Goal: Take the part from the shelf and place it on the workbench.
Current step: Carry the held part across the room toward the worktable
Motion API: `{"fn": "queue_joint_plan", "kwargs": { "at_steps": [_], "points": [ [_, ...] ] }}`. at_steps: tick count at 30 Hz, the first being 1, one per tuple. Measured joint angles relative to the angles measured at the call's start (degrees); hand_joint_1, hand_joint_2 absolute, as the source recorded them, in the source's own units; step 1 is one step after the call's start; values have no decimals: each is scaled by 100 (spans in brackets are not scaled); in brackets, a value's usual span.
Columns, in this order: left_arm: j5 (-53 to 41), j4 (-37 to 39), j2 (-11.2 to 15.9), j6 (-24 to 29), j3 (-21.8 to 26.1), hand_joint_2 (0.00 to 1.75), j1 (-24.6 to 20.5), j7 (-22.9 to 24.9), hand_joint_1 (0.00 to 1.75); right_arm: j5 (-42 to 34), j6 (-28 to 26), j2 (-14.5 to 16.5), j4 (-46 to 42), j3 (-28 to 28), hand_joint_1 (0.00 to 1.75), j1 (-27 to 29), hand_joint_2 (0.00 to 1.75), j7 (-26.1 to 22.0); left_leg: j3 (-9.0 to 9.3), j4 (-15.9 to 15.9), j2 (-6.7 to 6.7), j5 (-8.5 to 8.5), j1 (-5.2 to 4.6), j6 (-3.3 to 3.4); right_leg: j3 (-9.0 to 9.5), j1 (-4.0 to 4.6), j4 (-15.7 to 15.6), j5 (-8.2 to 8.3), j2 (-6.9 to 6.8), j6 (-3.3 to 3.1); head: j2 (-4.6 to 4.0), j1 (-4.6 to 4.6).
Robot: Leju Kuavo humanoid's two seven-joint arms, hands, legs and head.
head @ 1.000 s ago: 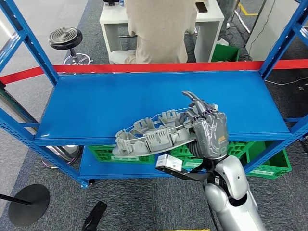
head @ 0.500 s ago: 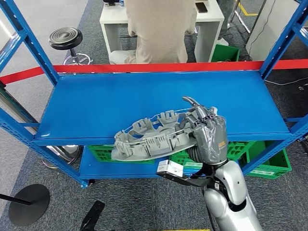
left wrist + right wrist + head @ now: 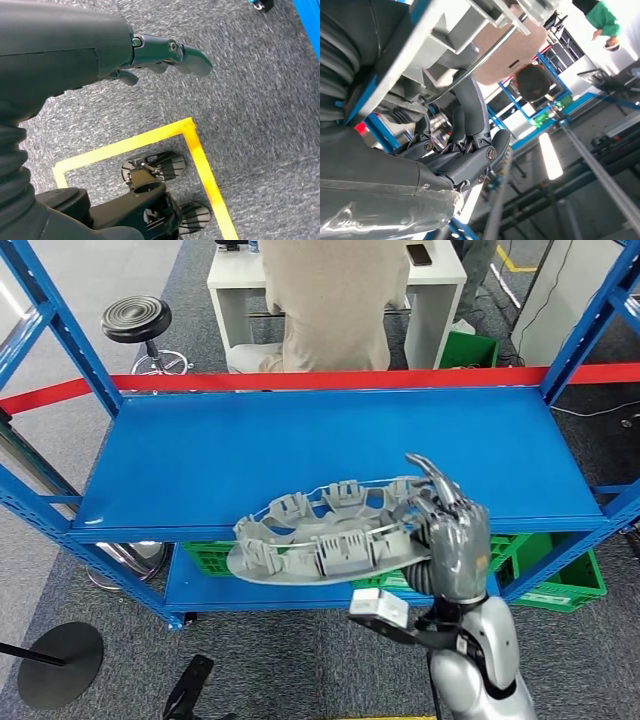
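The part is a round grey plastic wheel cover with ribs and clips, lying roughly level across the front edge of the blue shelf. My right hand grips its right edge, fingers curled over the top. The right wrist view shows the same fingers wrapped on the grey part from below. My left hand hangs low over grey carpet, fingers stretched out with nothing in them.
Blue uprights frame the shelf on both sides. Green crates sit on the lower level. A red tape runs behind the shelf, with a person at a white table beyond. A black stool stands back left.
My right hand has pulled back toward me and a little right, drawing the part off the shelf's front edge and levelling it out.
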Motion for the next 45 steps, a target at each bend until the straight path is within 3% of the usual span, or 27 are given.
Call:
{"fn": "queue_joint_plan", "kwargs": {
  "at_steps": [15, 35, 41, 45],
  "points": [
    [206, 0, 26, 75, 325, 175, 105, -73, 0, -701, -831, 239, -445, -276, 175, 1160, 175, -580, -3, 0, -1, -6, 0, 1, -1, 0, -1, -5, -3, 0, 0, 0],
    [197, 0, 31, 55, 370, 175, 103, -90, 0, -924, -1026, 243, -480, -398, 175, 1337, 175, -688, -3, 1, -1, -11, -17, 10, 0, -18, -3, -5, -3, 6, 0, -1],
    [229, 0, 32, 42, 434, 175, 103, -90, 0, -961, -1059, 243, -480, -420, 175, 1346, 175, -690, -4, 18, -2, -26, -51, 46, 4, -53, -3, -4, -3, 44, 0, -2],
    [242, 0, 31, 39, 466, 175, 101, -90, 0, -980, -1063, 243, -478, -445, 175, 1349, 175, -695, -15, 38, -1, -34, -77, 109, 19, -79, -24, 4, -3, 100, 0, -3]
  ]
}}
